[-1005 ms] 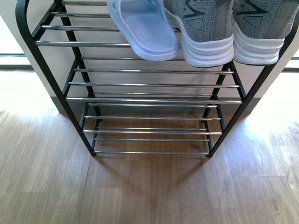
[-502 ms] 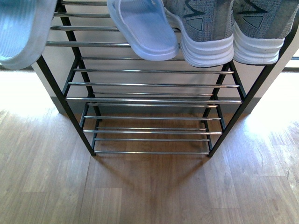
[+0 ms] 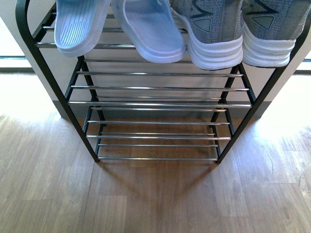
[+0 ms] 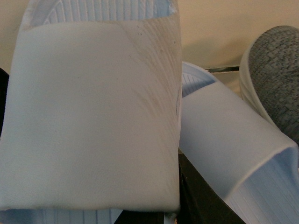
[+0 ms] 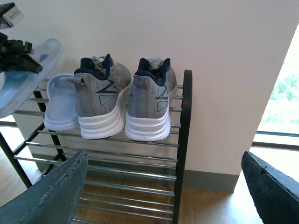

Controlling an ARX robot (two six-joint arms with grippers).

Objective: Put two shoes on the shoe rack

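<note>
Right slide and sneakers sit in one row on the top shelf of the shoe rack [image 3: 160, 103], heels hanging over its front bar; left slide is still held above the shelf by the left gripper. From the robot's left in front view: left slide [image 3: 77, 26], right slide [image 3: 153, 31], left sneaker [image 3: 211, 34], right sneaker [image 3: 269, 31] tight against the right frame post. Left slide's heel is near the left frame post w/ a bare bit of bar between; it leans toward the right slide and they look touching or nearly so higher up. Right slide's heel edge abuts the left sneaker's sole. Lower shelves are bare chrome bars, wood floor [image 3: 155, 199] in front of the rack is open. Left wrist view is filled by the left slide's strap; the left fingers are nearly closed, though they don't show there. In right wrist view a dark piece of the left gripper [image 5: 16, 49] sits on the left slide, which is above the bars at that end. Right gripper [image 5: 163, 196] is back from the rack, fingers [image 5: 51, 196] wide apart, holding nothing, w/ clear room toward the sneakers.
</note>
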